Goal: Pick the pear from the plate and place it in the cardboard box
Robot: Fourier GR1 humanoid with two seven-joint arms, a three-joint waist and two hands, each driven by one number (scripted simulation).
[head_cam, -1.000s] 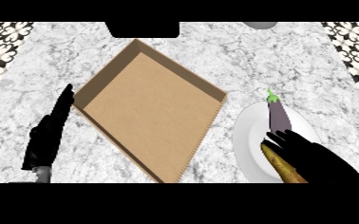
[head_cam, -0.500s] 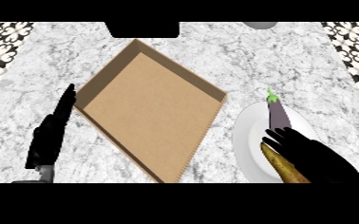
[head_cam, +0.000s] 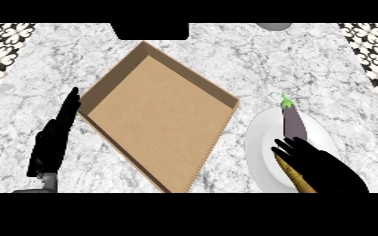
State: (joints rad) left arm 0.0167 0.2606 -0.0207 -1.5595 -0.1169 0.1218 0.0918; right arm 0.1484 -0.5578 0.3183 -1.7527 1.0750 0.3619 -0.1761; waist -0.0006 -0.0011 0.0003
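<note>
A white, grey-veined marble counter top (head_cam: 244, 55) is recorded throughout. Black-and-white patterned strips (head_cam: 15, 40) are seen far left and far right. A black rectangular block (head_cam: 150, 30) is noted at the far edge.

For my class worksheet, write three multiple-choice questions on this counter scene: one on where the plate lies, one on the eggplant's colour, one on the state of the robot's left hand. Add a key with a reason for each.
1. Where is the white plate relative to the cardboard box?
A) inside it
B) to its right, on the counter
C) to its left

2. What colour is the body of the eggplant?
A) red
B) orange
C) purple

3. How is the left hand?
A) fingers straight, holding nothing
B) curled round the box's wall
C) pinching the eggplant

Key: 1 B, the plate sits outside the box, toward the view's right. 2 C, it is purple with a green stem. 3 A, the hand lies stretched out beside the box's left wall.
</note>
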